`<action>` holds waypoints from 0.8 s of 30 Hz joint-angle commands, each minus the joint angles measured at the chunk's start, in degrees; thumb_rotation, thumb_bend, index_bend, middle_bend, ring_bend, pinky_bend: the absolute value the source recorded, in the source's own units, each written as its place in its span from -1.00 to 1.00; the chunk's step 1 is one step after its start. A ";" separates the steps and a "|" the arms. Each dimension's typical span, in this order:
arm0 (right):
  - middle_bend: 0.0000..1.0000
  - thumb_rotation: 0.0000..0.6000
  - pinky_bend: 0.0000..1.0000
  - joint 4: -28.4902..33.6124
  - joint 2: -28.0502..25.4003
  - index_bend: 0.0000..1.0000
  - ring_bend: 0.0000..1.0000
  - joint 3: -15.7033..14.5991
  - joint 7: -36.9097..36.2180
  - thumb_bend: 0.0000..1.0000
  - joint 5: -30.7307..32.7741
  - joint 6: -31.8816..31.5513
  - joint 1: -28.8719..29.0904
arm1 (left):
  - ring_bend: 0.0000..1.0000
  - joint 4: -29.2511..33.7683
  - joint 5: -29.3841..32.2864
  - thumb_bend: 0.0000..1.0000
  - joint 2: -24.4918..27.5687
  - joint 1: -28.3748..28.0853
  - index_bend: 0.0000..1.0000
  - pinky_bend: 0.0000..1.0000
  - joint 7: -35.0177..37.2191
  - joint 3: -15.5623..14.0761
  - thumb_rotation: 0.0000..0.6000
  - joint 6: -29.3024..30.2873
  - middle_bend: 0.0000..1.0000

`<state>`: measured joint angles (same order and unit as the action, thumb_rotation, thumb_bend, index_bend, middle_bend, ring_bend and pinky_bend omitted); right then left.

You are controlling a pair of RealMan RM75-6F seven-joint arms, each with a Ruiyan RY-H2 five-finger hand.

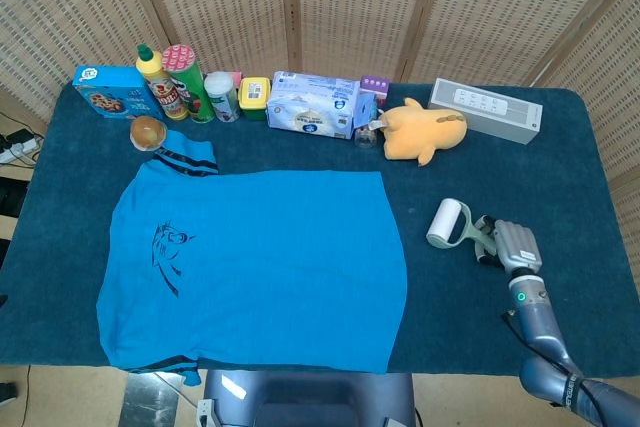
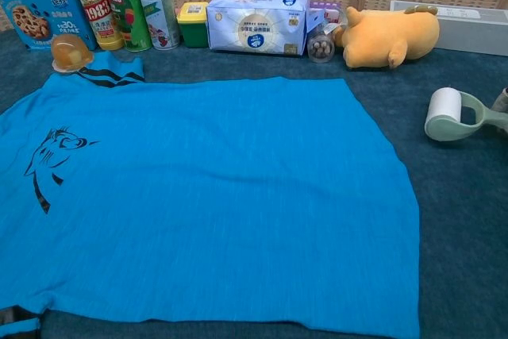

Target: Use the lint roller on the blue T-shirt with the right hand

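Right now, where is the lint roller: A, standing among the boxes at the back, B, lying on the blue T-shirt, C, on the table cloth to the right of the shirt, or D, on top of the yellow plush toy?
C: the lint roller lies on the dark table cloth, clear of the blue T-shirt, its handle at the right hand.

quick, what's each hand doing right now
Left hand: not in view.
Right hand: fingers closed around the handle of the white lint roller with pale green frame.
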<state>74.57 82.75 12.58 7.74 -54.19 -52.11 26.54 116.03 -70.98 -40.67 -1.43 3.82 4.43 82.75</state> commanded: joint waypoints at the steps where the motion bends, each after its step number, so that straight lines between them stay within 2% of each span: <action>1: -0.11 1.00 -0.07 1.00 -0.07 -0.21 -0.15 0.16 3.82 0.33 3.14 0.60 1.25 | -1.00 0.01 0.08 -0.76 0.03 0.00 -1.00 -0.76 0.04 0.01 1.00 -0.05 -1.00; 4: -0.11 1.00 -0.07 2.35 -0.46 -0.21 -0.15 0.04 6.52 0.43 5.51 0.85 2.01 | -1.00 -0.04 0.18 -0.75 0.06 -0.06 -1.00 -0.76 0.11 0.07 1.00 -0.14 -1.00; 7: -0.04 1.00 0.02 2.75 -0.30 -0.18 -0.07 0.04 8.38 0.58 7.12 0.31 2.63 | -1.00 -0.08 0.03 -0.75 0.08 -0.11 -1.00 -0.76 0.12 0.01 1.00 -0.31 -1.00; 11: 0.11 1.00 0.36 3.13 -0.04 -0.08 0.13 -0.10 8.16 0.82 6.39 -0.58 2.76 | -1.00 -0.14 -0.06 -0.76 0.16 -0.02 -1.00 -0.76 0.44 0.02 1.00 -0.20 -1.00; 14: 0.18 1.00 0.56 3.12 -0.06 -0.02 0.23 -0.22 5.33 0.97 3.05 -1.77 2.18 | -1.00 -0.21 0.03 -0.75 0.24 0.01 -1.00 -0.76 0.71 0.06 1.00 -0.21 -1.00; 17: 0.23 1.00 0.65 2.93 -0.41 0.02 0.30 -0.13 1.79 1.00 -0.56 -2.40 1.79 | -1.00 -0.28 -0.05 -0.75 0.32 -0.02 -1.00 -0.76 0.90 0.03 1.00 -0.38 -1.00; 24: 0.28 1.00 0.70 4.60 -2.94 0.05 0.34 0.67 -4.70 1.00 -7.67 -2.69 2.30 | -1.00 -0.28 -0.20 -0.76 0.38 -0.07 -1.00 -0.76 1.02 -0.02 1.00 -0.56 -1.00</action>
<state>78.21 80.98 12.90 4.31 -59.81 -54.64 28.51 115.75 -71.19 -40.29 -1.50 4.84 4.40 82.19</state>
